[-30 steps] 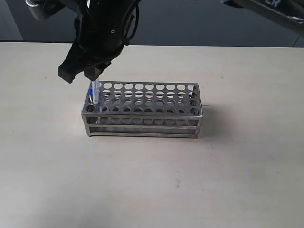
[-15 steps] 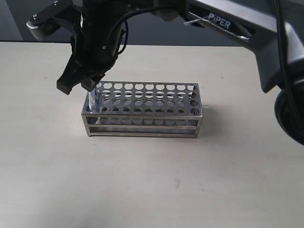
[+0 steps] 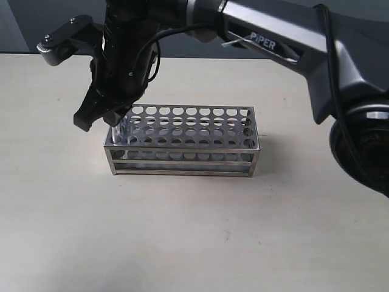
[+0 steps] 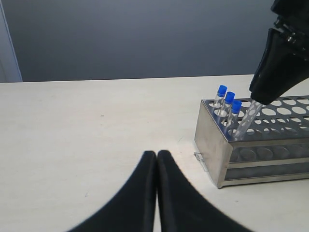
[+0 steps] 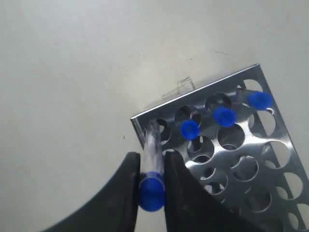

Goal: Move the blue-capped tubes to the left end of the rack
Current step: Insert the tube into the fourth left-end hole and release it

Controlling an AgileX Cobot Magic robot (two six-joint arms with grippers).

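The steel rack (image 3: 182,141) stands mid-table. My right gripper (image 5: 150,169) reaches across to the rack's left end (image 4: 212,145) and is shut on a blue-capped tube (image 5: 151,192). That tube leans, with its lower end inside a corner hole at that end (image 4: 247,123). Three more blue-capped tubes (image 4: 228,103) stand in the holes of the same end column; the right wrist view shows their caps (image 5: 222,116). In the exterior view the right gripper (image 3: 104,117) hides the caps. My left gripper (image 4: 157,155) hovers shut and empty over bare table, short of the rack's end.
The right arm (image 3: 273,42) stretches from the right side across the back of the table, over the rack. The other holes in the rack's top plate (image 3: 206,125) hold nothing. A small clear tag (image 4: 200,159) sticks out at the rack's end.
The right gripper has come lower with the tube, sinking it into the rack's left-end hole. A standing tube's blue cap, visible a second ago, is now hidden behind the fingers in the exterior view.
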